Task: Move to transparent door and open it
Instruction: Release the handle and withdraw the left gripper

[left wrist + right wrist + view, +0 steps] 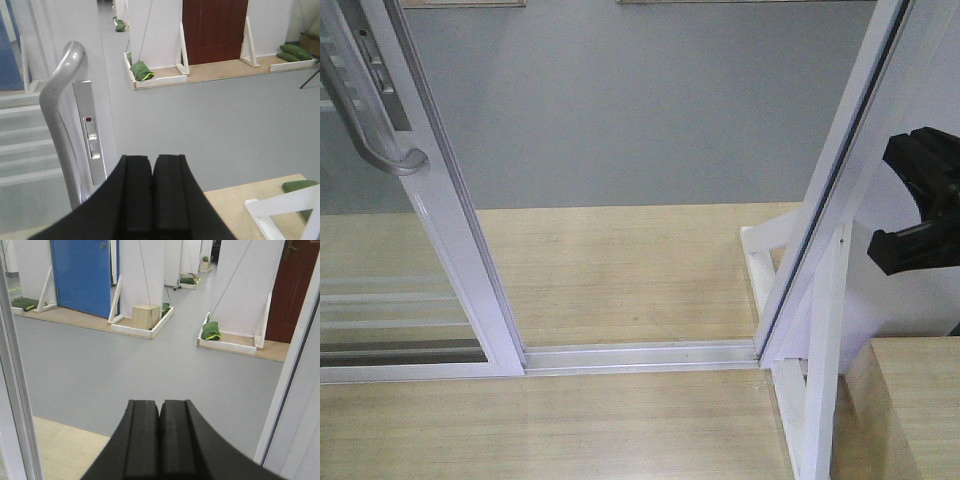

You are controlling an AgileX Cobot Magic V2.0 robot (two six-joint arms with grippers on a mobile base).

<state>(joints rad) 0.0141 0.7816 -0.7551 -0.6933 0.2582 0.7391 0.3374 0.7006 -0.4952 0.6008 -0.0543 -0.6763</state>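
Left end effector (152, 192) clenched, empty, just right of the pull handle (59, 120); right end effector (160, 437) clenched too. Transparent door (440, 200) stands slid left, gap open. Judge opening nearly complete; you next clear the arm.

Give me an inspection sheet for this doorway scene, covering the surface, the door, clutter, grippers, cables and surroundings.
Surface: light wood platform floor with a white sliding track across the opening; grey floor beyond.
Job's things: transparent door slid to the left, doorway gap open; its curved grey handle beside a lock plate.
Clutter: green sandbags and a wooden box on distant platforms.
Grippers: left gripper shut, empty, right of the handle; right gripper shut, empty, facing through the opening.
Cables: thin lines run up from the sandbags.
Surroundings: blue door, dark red door, white frame post.
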